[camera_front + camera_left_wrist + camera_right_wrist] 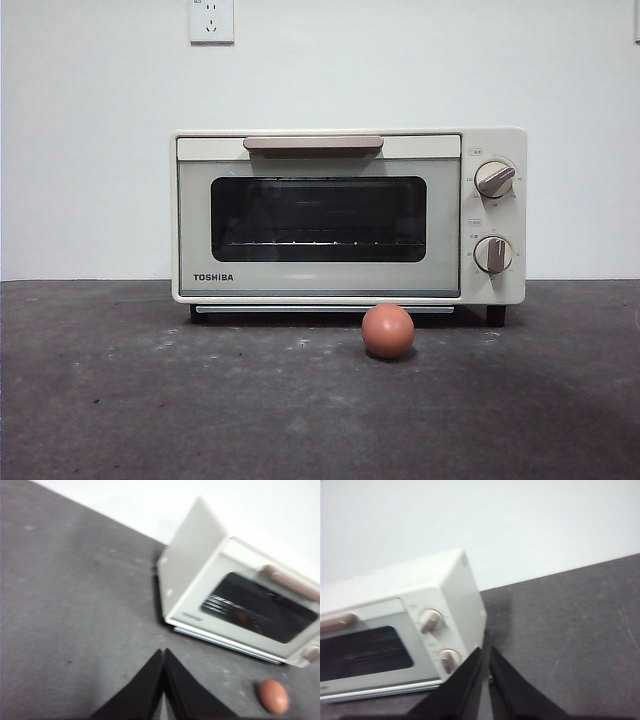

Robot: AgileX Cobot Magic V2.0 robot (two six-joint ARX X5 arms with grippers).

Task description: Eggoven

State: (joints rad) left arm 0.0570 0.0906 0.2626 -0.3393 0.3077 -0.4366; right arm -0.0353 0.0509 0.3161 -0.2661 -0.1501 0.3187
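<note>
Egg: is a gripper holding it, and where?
No. The egg lies on the table before the oven. Both grippers are shut, holding nothing.

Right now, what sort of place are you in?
Probably a plain test bench, not a real kitchen: a toaster oven and an egg on a bare dark grey table, against a blank white wall with one socket.

egg [388,331] on table [120,400], just before closed oven [320,215]

plain white wall [90,150] behind; white socket [211,20] high on it. dark grey mottled table [150,400] with pale scuffs, meets wall in straight line. even, soft light.
</note>
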